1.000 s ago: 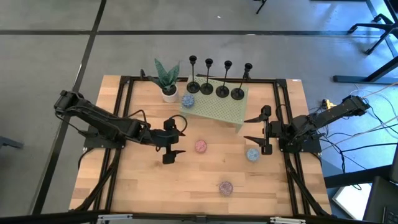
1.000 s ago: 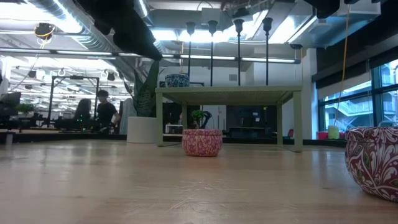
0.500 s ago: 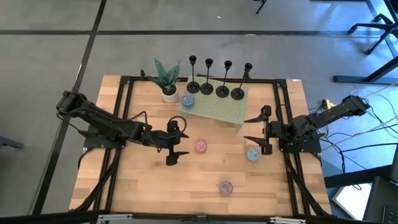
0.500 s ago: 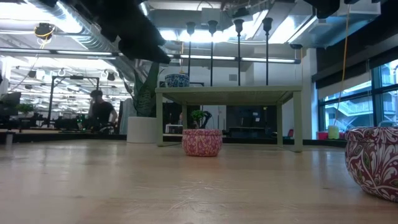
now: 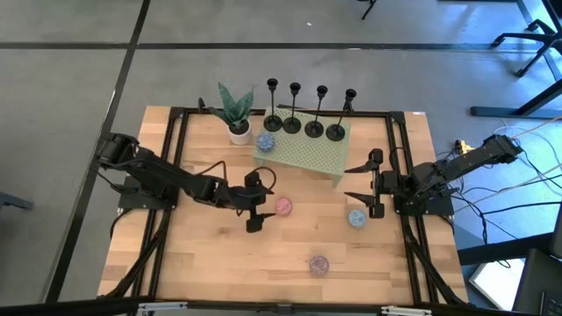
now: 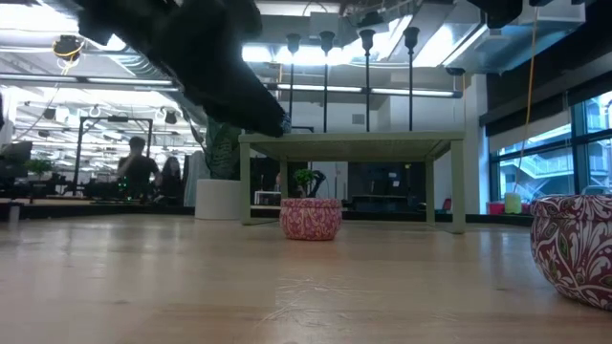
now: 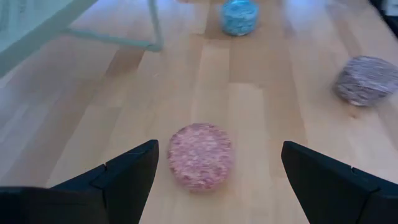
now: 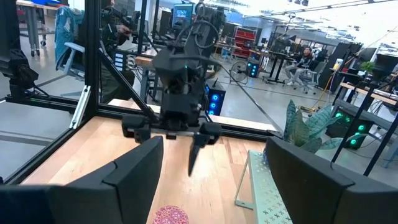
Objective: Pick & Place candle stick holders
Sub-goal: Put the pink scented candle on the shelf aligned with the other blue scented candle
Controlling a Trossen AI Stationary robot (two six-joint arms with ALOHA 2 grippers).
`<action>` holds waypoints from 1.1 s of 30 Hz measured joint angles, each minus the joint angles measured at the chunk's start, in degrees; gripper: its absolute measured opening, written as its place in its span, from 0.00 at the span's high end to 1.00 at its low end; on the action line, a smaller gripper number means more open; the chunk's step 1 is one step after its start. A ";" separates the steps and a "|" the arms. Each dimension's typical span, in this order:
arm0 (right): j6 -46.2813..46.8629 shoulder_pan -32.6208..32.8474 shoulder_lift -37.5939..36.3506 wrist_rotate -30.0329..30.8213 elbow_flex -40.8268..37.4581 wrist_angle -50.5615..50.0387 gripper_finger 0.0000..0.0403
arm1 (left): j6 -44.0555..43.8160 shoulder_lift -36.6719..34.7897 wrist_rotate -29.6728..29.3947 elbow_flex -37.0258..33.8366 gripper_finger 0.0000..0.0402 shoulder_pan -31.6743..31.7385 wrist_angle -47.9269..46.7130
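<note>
**Inspector:** High view first, please; where do the candle stick holders stand?

**Operator:** All four stand upright in a row on the green perforated stand at the far side of the table; none is gripped or touched; a small potted plant sits just beside the stand, and a blue tin lies on the stand's near-left corner.

**Inspector:** And your tools?

**Operator:** My left gripper hangs over mid-table with its fingers spread and empty, just beside the pink tin, which its wrist view shows lying between the fingers; my right gripper waits near the stand's right end, likewise parted and holding nothing; a second blue tin lies close to it.

**Inspector:** Step in hand?

**Operator:** In my judgement, the approach only; no pick is made. The next move calls for lowering my left gripper to the pink tin and closing on it squarely.
</note>
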 joint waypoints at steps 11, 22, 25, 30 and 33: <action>-0.02 -0.02 0.00 0.00 0.00 -0.02 0.28 | -6.67 4.30 1.53 0.08 0.16 4.17 1.17; -0.02 0.00 0.00 0.00 0.00 -0.02 0.28 | -5.71 11.04 3.16 0.09 0.16 4.53 10.44; -0.02 0.00 0.00 0.00 0.00 -0.04 0.28 | -5.09 12.88 3.16 0.09 0.16 4.53 12.98; -0.02 0.00 0.00 0.00 0.00 -0.04 0.28 | -4.98 15.16 3.16 0.71 0.16 4.58 13.38; -0.02 -0.01 0.00 0.00 0.00 -0.03 0.28 | -4.98 16.05 3.18 0.96 0.16 4.77 13.42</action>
